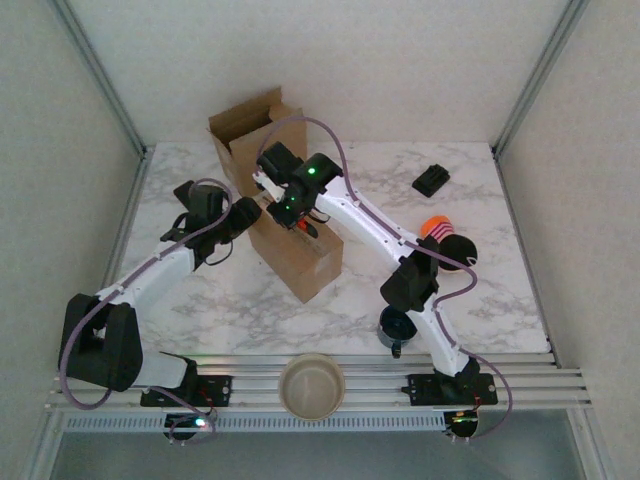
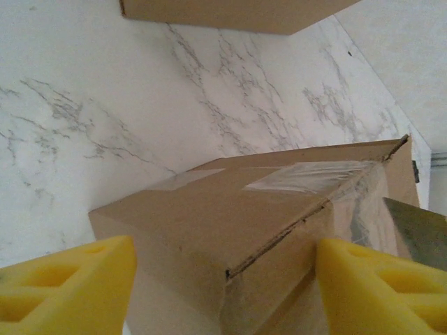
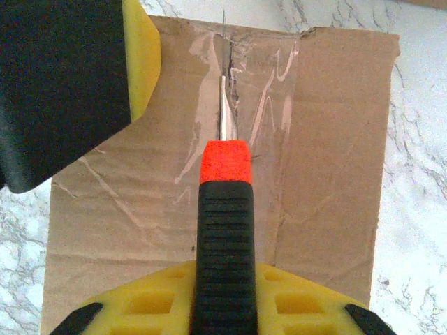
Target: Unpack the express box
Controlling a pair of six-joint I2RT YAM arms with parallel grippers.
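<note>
Slitting tape seam (image 3: 269, 91) ahead of right end effector (image 3: 223, 300), clamped on box cutter (image 3: 224, 209) | left end effector (image 2: 223, 286) astride express box (image 3: 328, 139) beneath, likely bracing it; clamped or merely apart: unclear

a lab test cell: marble-print table (image 1: 480, 200) fenced by plain white panels (image 1: 50, 150) and aluminium rails (image 1: 540, 385).
</note>
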